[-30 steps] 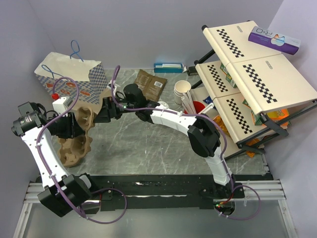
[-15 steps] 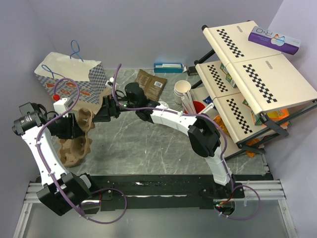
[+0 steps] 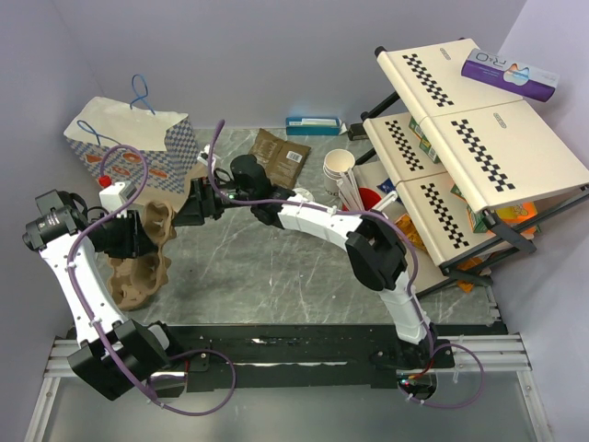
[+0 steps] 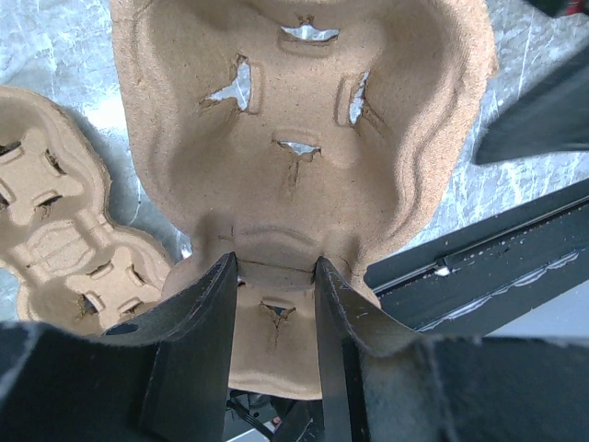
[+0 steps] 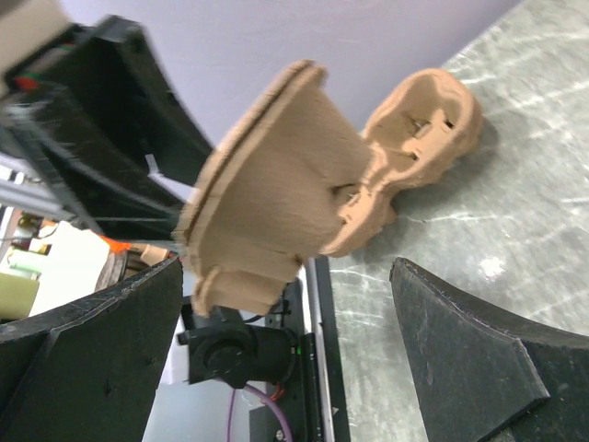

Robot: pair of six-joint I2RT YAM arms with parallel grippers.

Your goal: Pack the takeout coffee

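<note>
Left arm: from its base at the near-left corner the arm rises to an elbow at the far left, then the forearm turns inward to the right. The left gripper (image 3: 138, 235) (image 4: 273, 299) is clamped on the narrow middle of a pulp cup carrier (image 3: 158, 224) (image 4: 304, 138). In the left wrist view both fingers (image 4: 198, 350) press against that middle with only a narrow gap between them. The carrier is held off the table (image 3: 276, 276), tilted, with its cup wells facing the wrist camera.

A second carrier (image 3: 138, 276) (image 4: 64, 239) lies flat on the table, just below and left of the held one.

Right arm: from its base at the near-right corner the arm bends at the elbow, and the forearm stretches left across the table. The right gripper (image 3: 190, 209) (image 5: 285, 267) points at the held carrier (image 5: 276, 193), just beside it. Its jaws are spread wide. In the right wrist view the carrier shows in the gap beyond the two fingers (image 5: 92, 350), with no contact visible.

A paper bag (image 3: 129, 138) stands at the far left, behind both grippers.

The takeout coffee cannot be made out in any of the three views.
</note>
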